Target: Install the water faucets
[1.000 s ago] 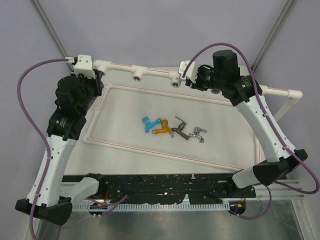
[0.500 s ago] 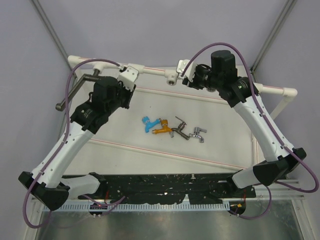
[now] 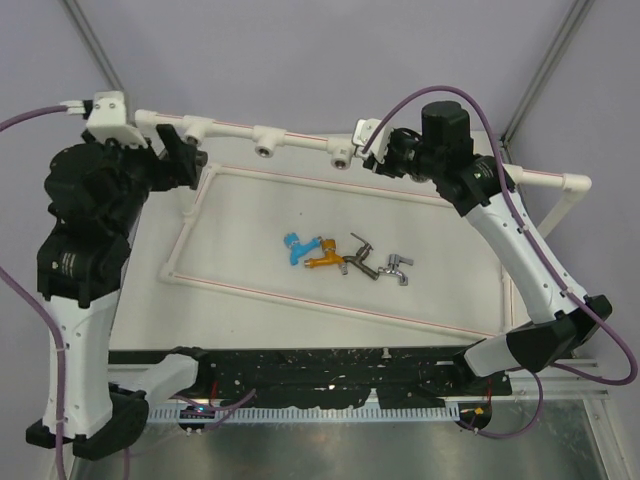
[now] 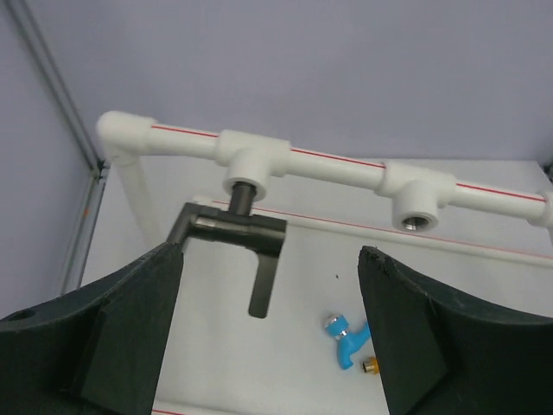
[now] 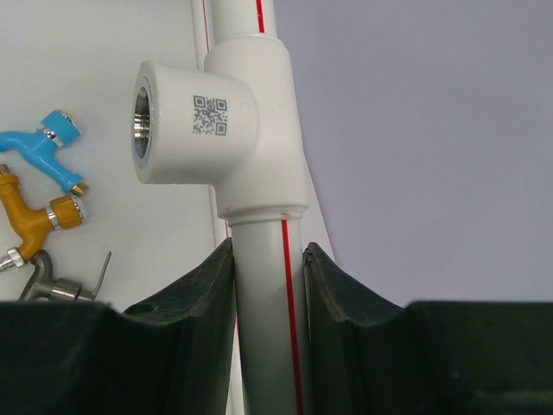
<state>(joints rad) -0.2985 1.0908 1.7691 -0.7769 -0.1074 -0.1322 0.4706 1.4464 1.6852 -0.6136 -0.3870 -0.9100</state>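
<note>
The large dark-grey faucet point(image 4: 240, 232) sits threaded into the left end socket of the white pipe frame point(image 3: 300, 140), its arm hanging down. My left gripper point(image 4: 272, 337) stands open just in front of it, and neither finger touches it. In the top view the left gripper point(image 3: 185, 160) covers that spot. On the mat lie the blue faucet point(image 3: 294, 247), the orange one point(image 3: 325, 260), the dark metal one point(image 3: 358, 250) and the chrome one point(image 3: 396, 268). My right gripper point(image 5: 268, 294) is shut on the frame's top pipe, below a tee point(image 5: 216, 121).
Two empty steel-lined sockets point(image 3: 267, 152) point(image 3: 342, 160) face forward on the top pipe. The frame's lower rails point(image 3: 320, 305) border the mat. Purple cables loop above both arms. A dark rail runs along the near edge.
My left jaws have opened and let go of the dark-grey faucet. The left arm has swung back to the far left. The right arm keeps its hold on the pipe.
</note>
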